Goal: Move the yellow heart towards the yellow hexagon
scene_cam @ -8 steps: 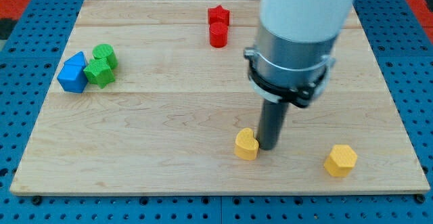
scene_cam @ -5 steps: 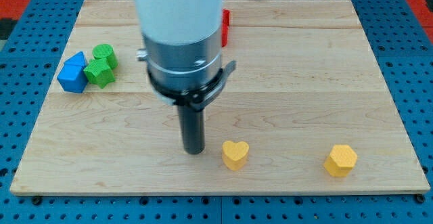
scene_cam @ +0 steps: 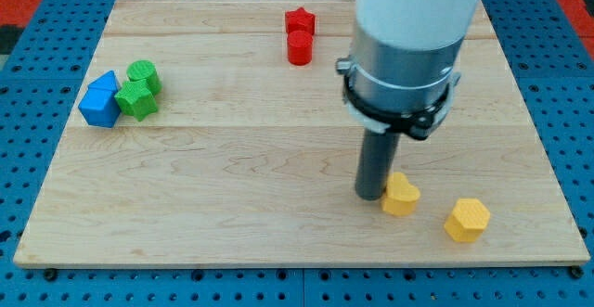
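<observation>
The yellow heart [scene_cam: 401,197] lies near the view's bottom, right of centre. The yellow hexagon [scene_cam: 466,220] lies a short way to its right and slightly lower, with a small gap between them. My tip [scene_cam: 371,196] stands on the board right against the heart's left side. The rod rises into a wide grey and white arm body that hides the board behind it.
A red star [scene_cam: 300,19] and a red cylinder [scene_cam: 299,47] sit together at the view's top centre. A blue block [scene_cam: 99,100], a green cylinder [scene_cam: 145,73] and a green star [scene_cam: 136,99] cluster at the left. The wooden board [scene_cam: 186,186] ends just below the hexagon.
The yellow heart has slid to the right, from about mid-board to close beside the hexagon. My tip swung to the heart's left side and followed it rightwards.
</observation>
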You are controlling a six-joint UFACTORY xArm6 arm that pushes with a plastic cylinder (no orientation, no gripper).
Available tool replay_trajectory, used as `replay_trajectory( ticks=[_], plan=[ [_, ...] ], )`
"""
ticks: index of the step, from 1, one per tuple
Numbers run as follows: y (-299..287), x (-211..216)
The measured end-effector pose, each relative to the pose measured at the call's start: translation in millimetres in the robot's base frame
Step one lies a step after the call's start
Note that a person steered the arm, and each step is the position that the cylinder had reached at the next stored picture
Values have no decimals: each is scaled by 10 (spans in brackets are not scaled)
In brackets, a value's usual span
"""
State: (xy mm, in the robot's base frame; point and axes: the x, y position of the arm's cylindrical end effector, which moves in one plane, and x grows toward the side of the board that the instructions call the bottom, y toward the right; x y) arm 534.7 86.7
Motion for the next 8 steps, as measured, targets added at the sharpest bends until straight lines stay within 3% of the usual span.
replay_trajectory(
  ticks=[2,3,8],
  plan=[
    [365,-33],
    [248,-203],
    [-118,-3194]
  ],
)
